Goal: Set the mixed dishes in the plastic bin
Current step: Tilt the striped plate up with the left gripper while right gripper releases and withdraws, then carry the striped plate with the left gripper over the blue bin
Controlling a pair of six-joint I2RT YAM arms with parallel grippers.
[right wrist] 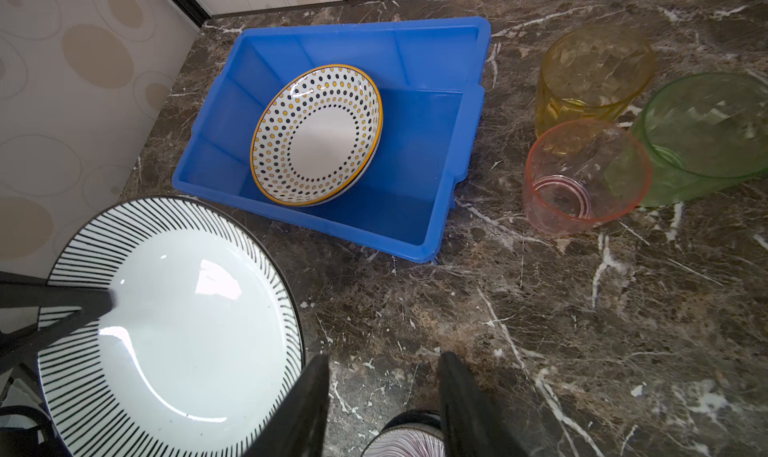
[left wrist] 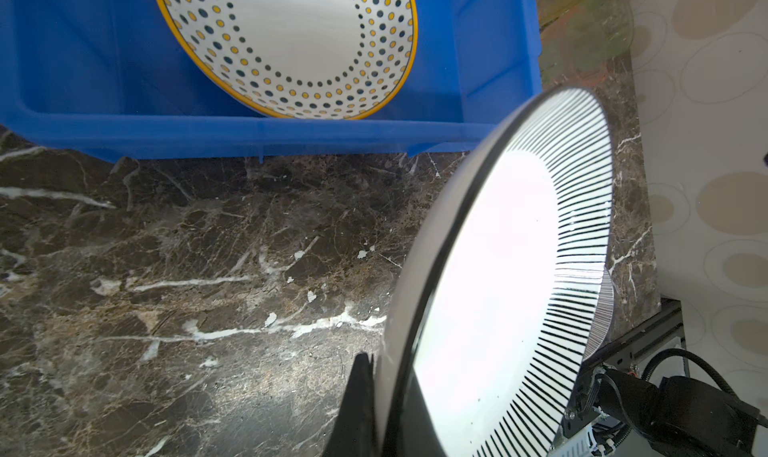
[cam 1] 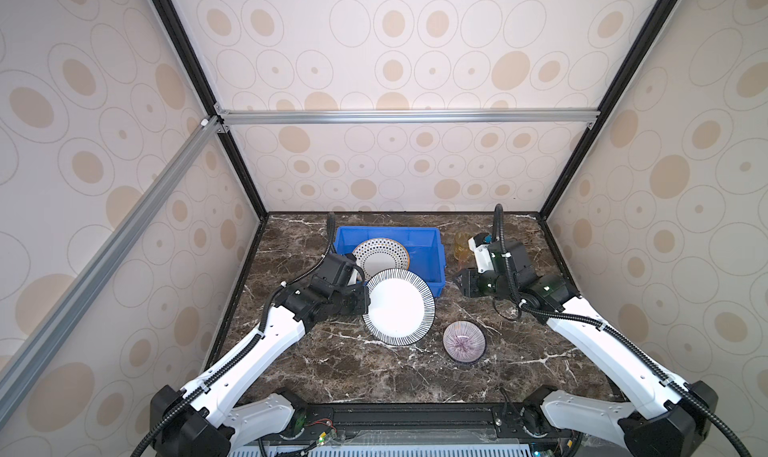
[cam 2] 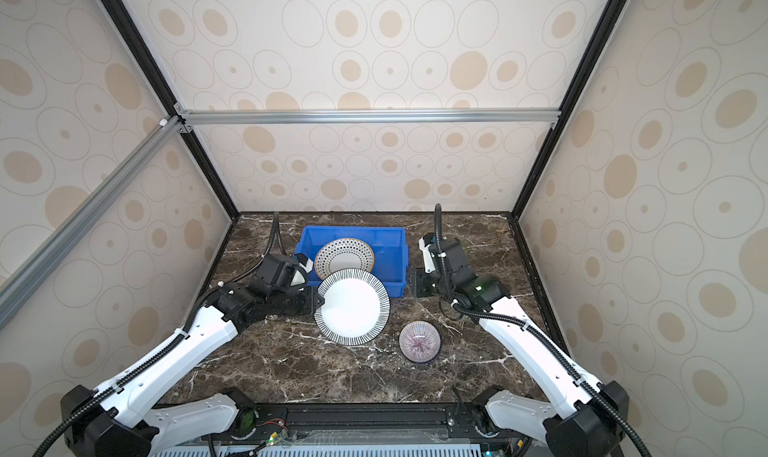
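The bright blue bin (cam 1: 419, 243) is sitting at the table's twelve o'clock in both top views. A dotted-rim plate (cam 1: 380, 257) is leaning tilted inside it, toward its nine o'clock side. The striped-rim plate (cam 1: 399, 307) is hanging tilted at the bin's six o'clock, hiding part of its near rim. The purple-rayed bowl (cam 1: 464, 342) is resting upright at that plate's four o'clock. A yellow tumbler (right wrist: 590, 72), a pink tumbler (right wrist: 582, 176) and a green tumbler (right wrist: 702, 135) are standing clustered at the bin's three o'clock.
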